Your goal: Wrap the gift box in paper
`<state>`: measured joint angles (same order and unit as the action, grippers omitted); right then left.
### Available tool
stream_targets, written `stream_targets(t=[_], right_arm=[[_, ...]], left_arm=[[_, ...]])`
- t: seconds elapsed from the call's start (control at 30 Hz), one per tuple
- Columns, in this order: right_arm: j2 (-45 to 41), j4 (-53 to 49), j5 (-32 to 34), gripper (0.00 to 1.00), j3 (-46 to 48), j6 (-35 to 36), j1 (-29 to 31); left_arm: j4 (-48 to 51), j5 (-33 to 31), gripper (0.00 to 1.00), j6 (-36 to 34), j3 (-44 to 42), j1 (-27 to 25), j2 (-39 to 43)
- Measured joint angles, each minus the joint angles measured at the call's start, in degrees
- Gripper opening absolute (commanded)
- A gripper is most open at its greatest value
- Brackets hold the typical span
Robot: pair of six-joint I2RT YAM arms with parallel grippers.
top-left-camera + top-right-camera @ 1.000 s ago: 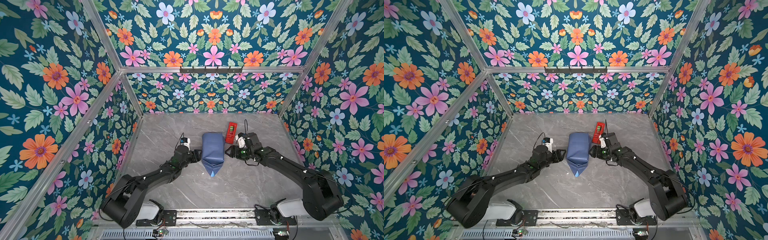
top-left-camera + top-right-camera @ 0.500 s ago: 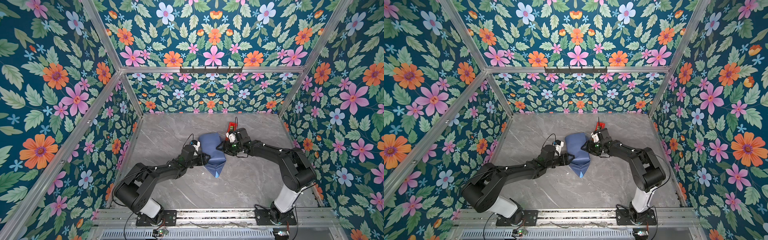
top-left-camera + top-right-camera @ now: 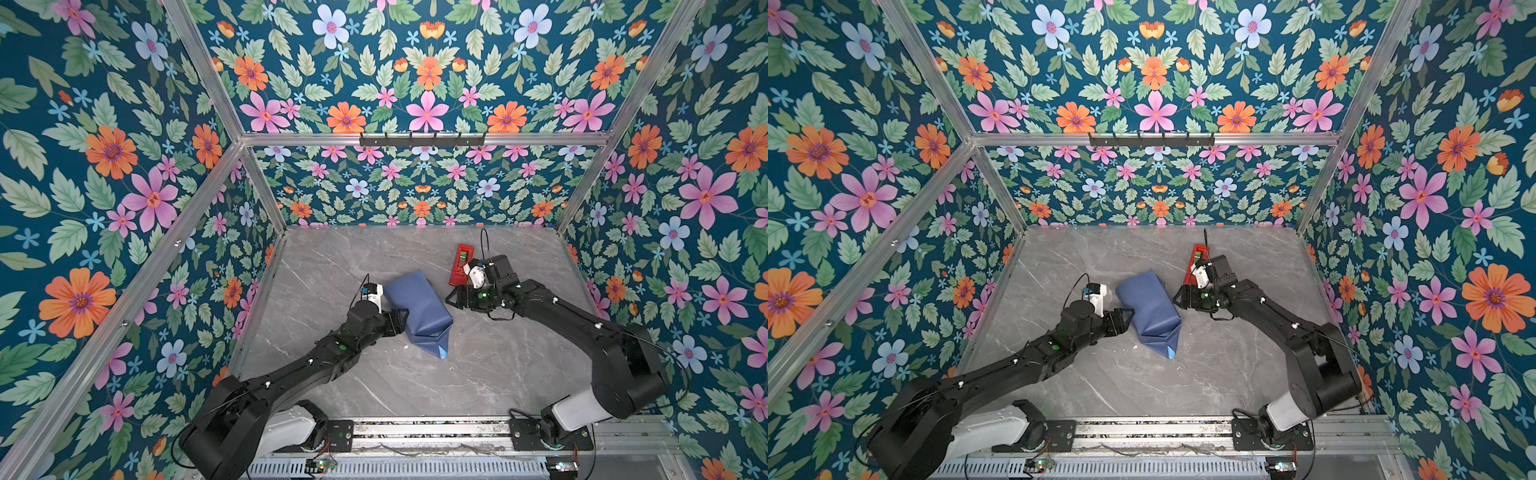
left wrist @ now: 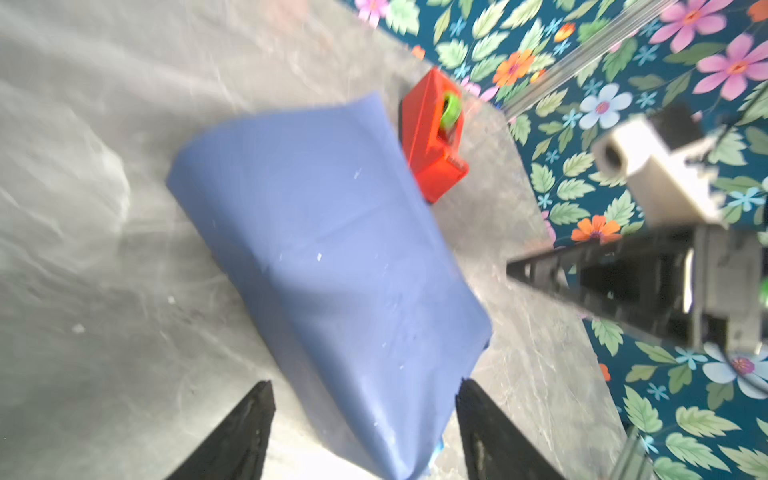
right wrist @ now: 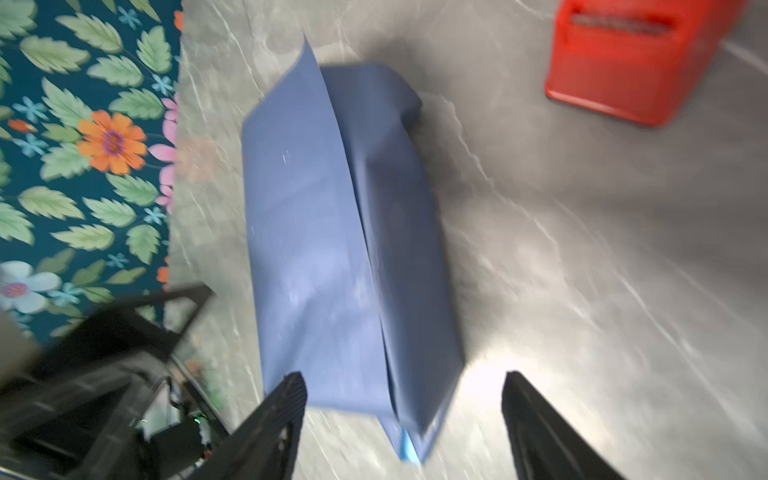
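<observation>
The paper is slate-blue and folded round a long parcel lying aslant mid-table; a light-blue tip pokes out at its near pointed end. The gift box is hidden inside it. My left gripper stands open right at the parcel's left side. In the left wrist view the left gripper straddles the parcel's near end, with gaps to both fingers. My right gripper is open a short way off the parcel's right side, facing the parcel's end.
A red tape dispenser stands just behind the right gripper, close to the parcel's far end. The grey marble table is boxed in by flowered walls on three sides, and a metal rail runs along the front.
Half a second ago both grippers were pressed in against the parcel's sides; now the left is still right at the parcel's side and the right is a short way off. The parcel has turned, its far end to the left and its pointed end to the right.
</observation>
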<state>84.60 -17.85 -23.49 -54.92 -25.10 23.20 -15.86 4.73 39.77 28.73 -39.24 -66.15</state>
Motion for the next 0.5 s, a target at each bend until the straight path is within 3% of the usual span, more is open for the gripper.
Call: stream_targets(t=[0.17, 0.3, 0.5], right_arm=[[-5.8, -1.3, 0.5, 0.63, 9.9, -2.4, 3.3], [-6.9, 1.4, 0.5, 0.58, 13.7, -5.8, 7.2], [-6.8, 6.4, 0.2, 0.52, 18.4, -10.8, 8.2]], left_arm=[[2.9, 2.7, 0.64, -4.1, 6.5, -0.4, -5.9], [3.7, 7.4, 0.63, -7.0, 12.7, -0.9, -14.0], [5.0, 10.7, 0.61, -10.4, 18.0, -0.7, -23.0]])
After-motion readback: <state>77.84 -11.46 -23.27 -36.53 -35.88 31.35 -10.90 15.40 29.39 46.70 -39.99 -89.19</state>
